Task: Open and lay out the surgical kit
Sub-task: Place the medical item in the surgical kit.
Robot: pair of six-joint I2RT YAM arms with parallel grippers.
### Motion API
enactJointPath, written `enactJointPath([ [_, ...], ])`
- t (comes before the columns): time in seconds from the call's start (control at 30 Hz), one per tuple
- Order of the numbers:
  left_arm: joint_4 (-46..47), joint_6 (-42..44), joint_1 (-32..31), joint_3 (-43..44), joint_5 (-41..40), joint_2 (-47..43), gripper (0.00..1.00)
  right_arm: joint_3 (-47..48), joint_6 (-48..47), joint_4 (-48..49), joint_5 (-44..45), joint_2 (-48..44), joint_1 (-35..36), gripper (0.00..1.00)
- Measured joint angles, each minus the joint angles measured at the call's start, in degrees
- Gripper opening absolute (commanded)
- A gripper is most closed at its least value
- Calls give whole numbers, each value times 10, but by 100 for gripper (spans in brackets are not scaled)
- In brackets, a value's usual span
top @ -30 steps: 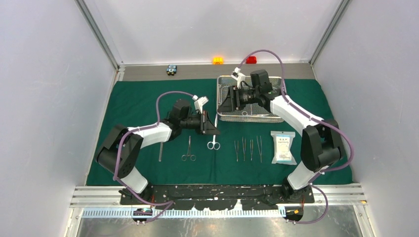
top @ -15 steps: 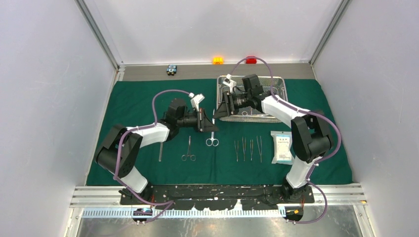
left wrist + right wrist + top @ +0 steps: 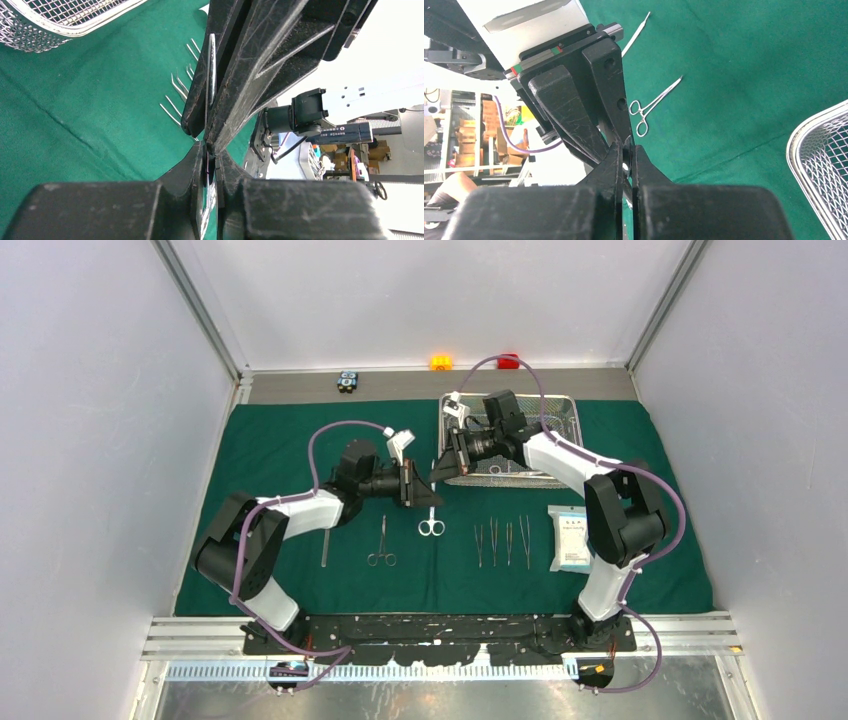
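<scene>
The scissors (image 3: 431, 525) hang blades-up over the dark green cloth (image 3: 280, 440), finger loops toward the near edge. My left gripper (image 3: 424, 496) is shut on their middle; the thin steel shows between its jaws (image 3: 210, 165). My right gripper (image 3: 440, 473) faces it tip to tip and is shut on the blades (image 3: 211, 65), with a bit of thin shiny blade just visible between its fingers (image 3: 628, 165). The wire-mesh tray (image 3: 560, 405) stands behind the right arm. Forceps (image 3: 381, 543), tweezers (image 3: 500, 542) and the white-blue packet (image 3: 574, 537) lie in a row on the cloth.
A slim steel tool (image 3: 326, 545) lies left of the forceps. Orange (image 3: 441, 362), red (image 3: 509, 361) and black-blue (image 3: 347, 381) blocks sit on the grey strip behind the cloth. White walls close in both sides. The tray's rim (image 3: 819, 165) is close at the right wrist's right.
My right gripper has swung left from over the tray to the scissors' blades and gone from open to shut on them. The left gripper has kept its hold and barely moved.
</scene>
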Motion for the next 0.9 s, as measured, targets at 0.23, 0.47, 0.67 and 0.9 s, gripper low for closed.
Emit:
enactJointPath([
  [0.23,7,1,0,-2,1,0,24,1,-1,-2,-3,0,0,0],
  [0.47,-27,30,29,-1,1,-7,62,1,-12,-7,24,0,-3,1],
  [0.67,-142,116,71,31,25,-40,72,1,-21,-17,50,2,-10,0],
  [0.9,-219,180,170,54,47,-97,72,-9,7,21,44,27,0,1],
])
